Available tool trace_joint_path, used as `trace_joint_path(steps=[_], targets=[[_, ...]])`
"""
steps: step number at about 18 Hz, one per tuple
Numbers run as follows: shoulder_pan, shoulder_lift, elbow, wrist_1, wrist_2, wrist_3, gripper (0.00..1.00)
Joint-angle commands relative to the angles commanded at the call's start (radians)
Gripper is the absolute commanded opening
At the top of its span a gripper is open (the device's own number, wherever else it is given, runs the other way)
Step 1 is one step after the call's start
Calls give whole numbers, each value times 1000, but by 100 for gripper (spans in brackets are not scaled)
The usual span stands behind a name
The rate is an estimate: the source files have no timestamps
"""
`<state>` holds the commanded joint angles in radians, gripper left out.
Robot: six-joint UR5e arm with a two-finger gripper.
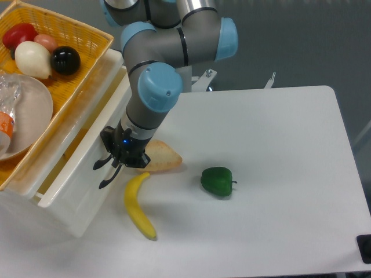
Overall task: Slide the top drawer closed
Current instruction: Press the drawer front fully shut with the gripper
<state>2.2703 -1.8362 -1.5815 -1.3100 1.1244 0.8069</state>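
Under the basket, glossy white top drawer (pixel 75 174)

no readable text, labels, brands or numbers anywhere

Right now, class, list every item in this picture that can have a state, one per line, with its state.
Glossy white plastic top drawer: nearly closed, a narrow gap left.
Black two-finger gripper: at the drawer front, jaws' opening unclear.
Yellow wicker basket: filled, on the cabinet.
Yellow banana: lying flat on the table.
Green bell pepper: on its side.
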Motion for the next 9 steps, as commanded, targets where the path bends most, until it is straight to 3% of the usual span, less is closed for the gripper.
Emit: trace_joint_path(steps=[9], targets=[[-26,0,0,2,0,-20,9]])
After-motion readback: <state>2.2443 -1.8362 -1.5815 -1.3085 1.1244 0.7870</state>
